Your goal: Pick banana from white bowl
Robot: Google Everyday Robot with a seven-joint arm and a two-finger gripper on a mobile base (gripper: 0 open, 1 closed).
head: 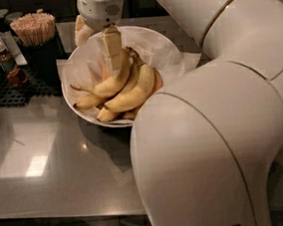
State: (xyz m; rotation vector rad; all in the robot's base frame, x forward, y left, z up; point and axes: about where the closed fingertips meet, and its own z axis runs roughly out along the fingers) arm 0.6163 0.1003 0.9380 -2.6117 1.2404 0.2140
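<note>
- The robot's bulky white arm fills the right and lower right of the camera view. Its smooth rounded casing stands in front of the near right part of the bowl.
- A glossy grey surface carries everything. Pale patches of light reflect off its left side.
- The wide, round, shallow white bowl sits on the surface at upper centre, just right of a dark cup.
- Crinkled white paper lines the bowl, and its corners stick out over the rim on the left and right.
- A bunch of yellow bananas lies in the bowl on the paper. Their far ends point up toward the back and their near ends point down toward the front left rim.
- The pale two-finger gripper hangs from above into the back of the bowl, over the far ends. Its jaws stand apart with nothing seen between them. The nearer finger reaches down toward the top banana near its far end, and the farther one sits behind and to the left.
- A black mesh mat lies at the far left.
- The dark cup packed with wooden sticks stands on that mat.
- A small brown bottle with a white cap stands left of the cup.
</note>
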